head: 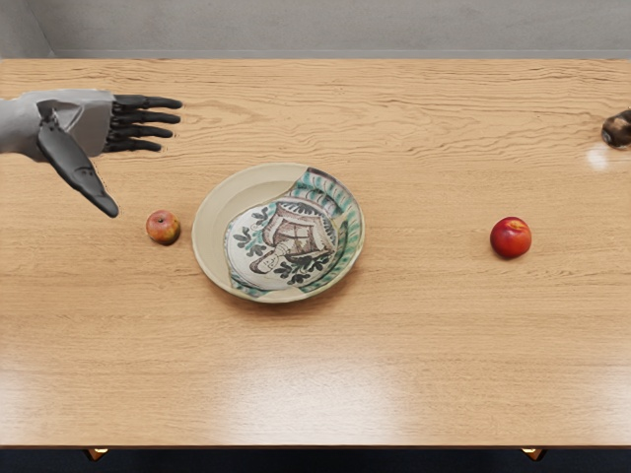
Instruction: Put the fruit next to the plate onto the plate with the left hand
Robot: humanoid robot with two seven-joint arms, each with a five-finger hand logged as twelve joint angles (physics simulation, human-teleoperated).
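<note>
A small red-and-yellow apple lies on the table just left of the plate, a cream dish with a green and brown painted pattern. My left hand hovers up and to the left of that apple, fingers stretched out flat toward the right and thumb pointing down, holding nothing. A second, redder apple sits far to the right of the plate. At the right edge only a dark tip of the right hand shows.
The wooden table reaches from the back wall to the front edge at the bottom of the view. A bright glare spot lies on the wood below the right hand.
</note>
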